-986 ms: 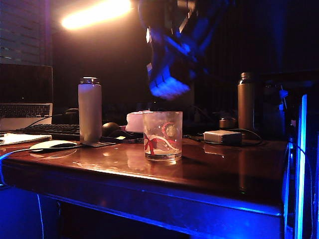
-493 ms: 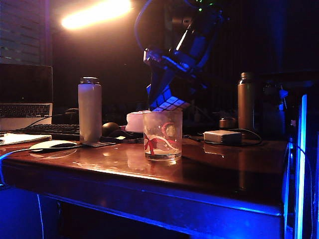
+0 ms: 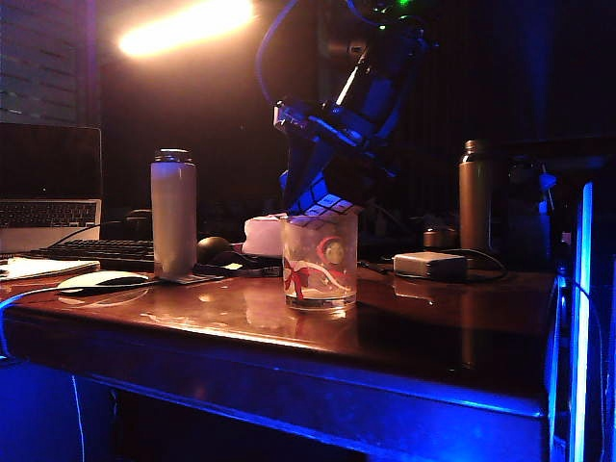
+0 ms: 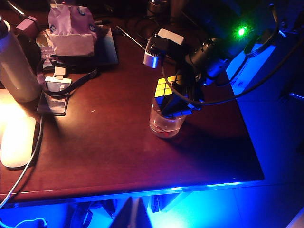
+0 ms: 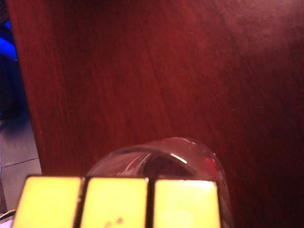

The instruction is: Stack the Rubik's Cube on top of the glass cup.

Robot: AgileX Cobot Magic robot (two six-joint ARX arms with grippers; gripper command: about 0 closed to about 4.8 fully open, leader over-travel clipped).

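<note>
Since a moment ago the Rubik's Cube (image 3: 322, 204), pinched tilted in the right gripper (image 3: 318, 197), has been lowered onto the rim of the glass cup (image 3: 319, 262), mid-table; release seems near. Left gripper shut, empty.

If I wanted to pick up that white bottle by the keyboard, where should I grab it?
Probably the white bottle's straight middle, approached level from the open table front. It stands upright and tall, so a side pinch across the round body suits it. The right hand is busy holding the Rubik's Cube at the glass cup.
</note>
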